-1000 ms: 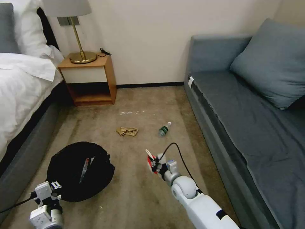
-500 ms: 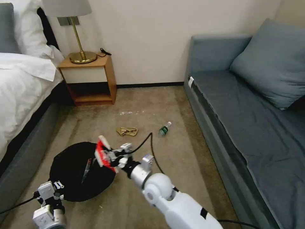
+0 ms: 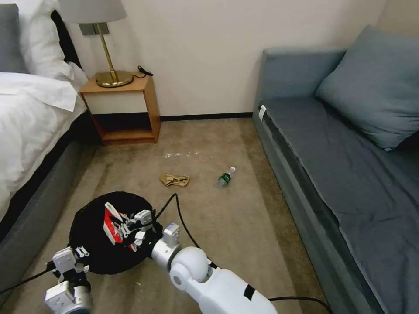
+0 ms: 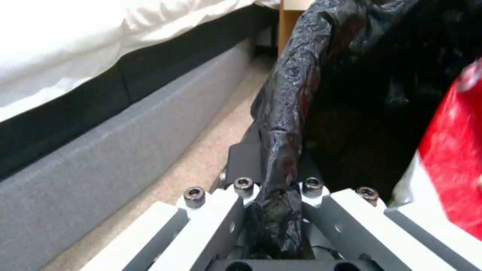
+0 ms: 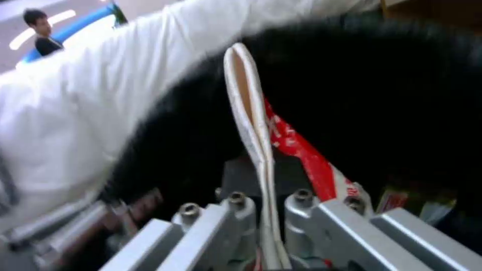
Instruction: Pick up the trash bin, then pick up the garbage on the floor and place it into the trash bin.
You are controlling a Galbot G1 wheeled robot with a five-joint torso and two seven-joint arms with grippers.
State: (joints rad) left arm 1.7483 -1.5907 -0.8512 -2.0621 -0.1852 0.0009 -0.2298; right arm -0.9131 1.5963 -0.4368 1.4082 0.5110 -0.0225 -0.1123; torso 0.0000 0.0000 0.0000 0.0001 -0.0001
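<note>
The right gripper (image 3: pixel 126 226) has its jaws closed on the red-and-white packet (image 3: pixel 111 223), pinching its white sealed edge, as the right wrist view shows (image 5: pixel 261 150). The packet is held above the dark mouth of the trash bin (image 3: pixel 94 248), at the near left of the floor, with the right arm reaching in across the bin's near right rim. In the right wrist view a bit of another wrapper (image 5: pixel 397 199) lies down inside the bin, though it is too small to tell what kind.

The left gripper (image 3: pixel 78 257) sits at the near edge of the bin, its jaws closed on the bunched black plastic bag (image 4: pixel 284 150) that covers the rim; the left wrist view shows the crinkled liner squeezed between them, and the red packet (image 4: pixel 452 158) just beside it within the bin.

Farther out on the carpet (image 3: pixel 227 226), the crumpled tan paper (image 3: pixel 174 179) lies near the middle of the floor, and the small clear bottle (image 3: pixel 226 176) with its green label lies on its side to the right of the paper, apart from it. Both are well beyond the bin. A bed (image 3: pixel 30 113) runs along the left, a wooden nightstand (image 3: pixel 122 104) with a brass lamp (image 3: pixel 111 65) stands at the far wall, and a grey sofa (image 3: pixel 340 165) lines the right.
</note>
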